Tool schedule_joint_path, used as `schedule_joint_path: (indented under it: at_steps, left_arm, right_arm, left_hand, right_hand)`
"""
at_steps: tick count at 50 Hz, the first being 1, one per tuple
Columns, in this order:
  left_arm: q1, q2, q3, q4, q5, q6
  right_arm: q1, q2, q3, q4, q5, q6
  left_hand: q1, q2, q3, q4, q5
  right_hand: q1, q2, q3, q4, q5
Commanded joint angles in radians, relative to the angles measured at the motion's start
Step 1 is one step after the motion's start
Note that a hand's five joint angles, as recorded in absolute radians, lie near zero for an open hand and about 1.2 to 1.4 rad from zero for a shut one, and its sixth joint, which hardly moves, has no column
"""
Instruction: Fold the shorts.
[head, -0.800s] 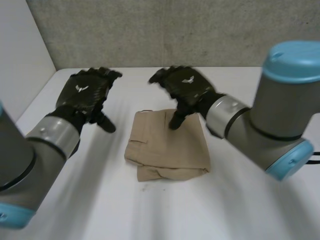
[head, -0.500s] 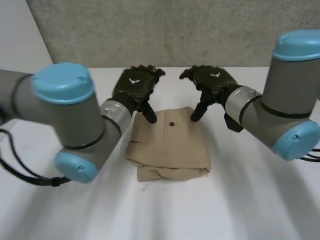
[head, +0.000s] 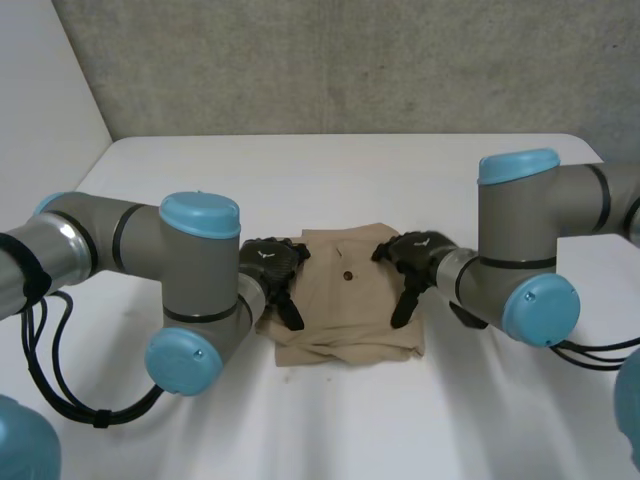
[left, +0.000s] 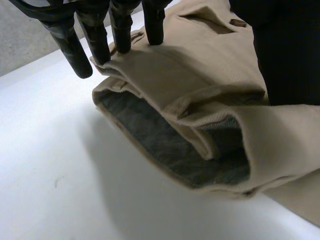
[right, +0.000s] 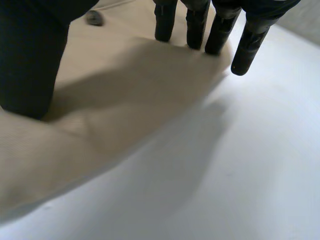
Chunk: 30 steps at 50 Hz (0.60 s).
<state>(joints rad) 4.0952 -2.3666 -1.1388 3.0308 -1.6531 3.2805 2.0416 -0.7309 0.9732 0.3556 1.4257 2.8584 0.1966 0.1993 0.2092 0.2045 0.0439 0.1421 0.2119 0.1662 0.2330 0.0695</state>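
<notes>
The tan shorts (head: 345, 305) lie folded into a small stack in the middle of the white table, a dark button (head: 347, 275) facing up. My left hand (head: 272, 268) rests on their left edge, open; in the left wrist view its straight fingers (left: 122, 35) touch the layered edge of the shorts (left: 200, 75), which gapes and shows grey lining, and the thumb (left: 285, 55) sits on top. My right hand (head: 418, 255) is on the right edge, open, with straight fingers (right: 197, 30) and thumb (right: 27, 60) pressing the shorts (right: 125, 75) flat.
The white table (head: 330, 180) runs back to a grey wall, with bare surface on every side of the shorts. Both forearms reach in low from the left and right, close to the cloth.
Both hands have dropped from above the shorts' far edge and come down onto their left and right sides. The arms have swung lower and nearer. The shorts have kept their place.
</notes>
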Motion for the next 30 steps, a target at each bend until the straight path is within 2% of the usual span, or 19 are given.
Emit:
schedule_joint_path:
  at_steps: [1, 7, 9, 12, 13, 17, 19, 22, 23, 26, 30]
  left_arm:
    - [-0.036, 0.157, -0.019, -0.012, -0.002, -0.009]
    - [-0.032, 0.349, -0.061, -0.010, -0.004, -0.010]
    - [-0.024, 0.412, -0.068, -0.010, -0.004, -0.012]
    - [0.036, 0.549, -0.081, -0.024, -0.005, -0.025]
    - [0.091, 0.610, -0.084, -0.052, -0.004, -0.041]
    - [0.171, 0.685, -0.076, -0.125, 0.003, -0.079]
    - [0.244, 0.746, -0.059, -0.247, 0.025, -0.117]
    - [0.266, 0.770, -0.052, -0.320, 0.082, -0.120]
    - [0.272, 0.776, -0.052, -0.351, 0.125, -0.122]
    - [0.278, 0.777, -0.058, -0.369, 0.187, -0.125]
    - [0.278, 0.785, -0.084, -0.371, 0.196, -0.130]
  right_arm:
    - [0.006, -0.177, 0.047, -0.105, 0.038, -0.014]
    - [0.003, -0.370, 0.117, -0.230, 0.062, -0.004]
    - [-0.001, -0.444, 0.148, -0.271, 0.103, 0.019]
    - [-0.003, -0.540, 0.186, -0.296, 0.191, 0.044]
    - [-0.005, -0.565, 0.196, -0.296, 0.212, 0.047]
    - [-0.021, -0.668, 0.246, -0.273, 0.294, 0.041]
    - [-0.034, -0.694, 0.262, -0.239, 0.294, 0.039]
    - [-0.050, -0.719, 0.266, -0.143, 0.271, 0.048]
    - [-0.055, -0.722, 0.269, -0.120, 0.262, 0.050]
    - [-0.070, -0.736, 0.275, -0.067, 0.229, 0.052]
    - [-0.090, -0.746, 0.271, -0.061, 0.208, 0.055]
  left_hand:
    - [0.005, 0.003, -0.007, -0.003, -0.017]
    - [-0.001, -0.003, -0.013, -0.009, -0.023]
    - [0.002, 0.000, -0.010, -0.006, -0.020]
    - [0.011, 0.008, -0.002, 0.003, -0.011]
    - [0.023, 0.020, 0.010, 0.015, 0.001]
    - [0.026, 0.023, 0.013, 0.018, 0.004]
    - [0.017, 0.014, 0.004, 0.009, -0.005]
    - [0.008, 0.005, -0.004, 0.000, -0.014]
    - [0.002, 0.000, -0.010, -0.006, -0.020]
    - [-0.001, -0.003, -0.013, -0.009, -0.023]
    - [-0.001, -0.003, -0.013, -0.009, -0.023]
  right_hand:
    - [0.032, -0.037, 0.008, -0.058, -0.070]
    - [0.032, -0.037, 0.008, -0.058, -0.070]
    - [0.032, -0.037, 0.008, -0.058, -0.070]
    - [0.032, -0.037, 0.008, -0.058, -0.070]
    - [0.032, -0.037, 0.008, -0.058, -0.070]
    - [0.032, -0.037, 0.008, -0.058, -0.070]
    - [0.032, -0.037, 0.008, -0.058, -0.070]
    - [0.032, -0.037, 0.008, -0.058, -0.070]
    - [0.032, -0.037, 0.008, -0.058, -0.070]
    - [0.032, -0.037, 0.008, -0.058, -0.070]
    - [0.032, -0.037, 0.008, -0.058, -0.070]
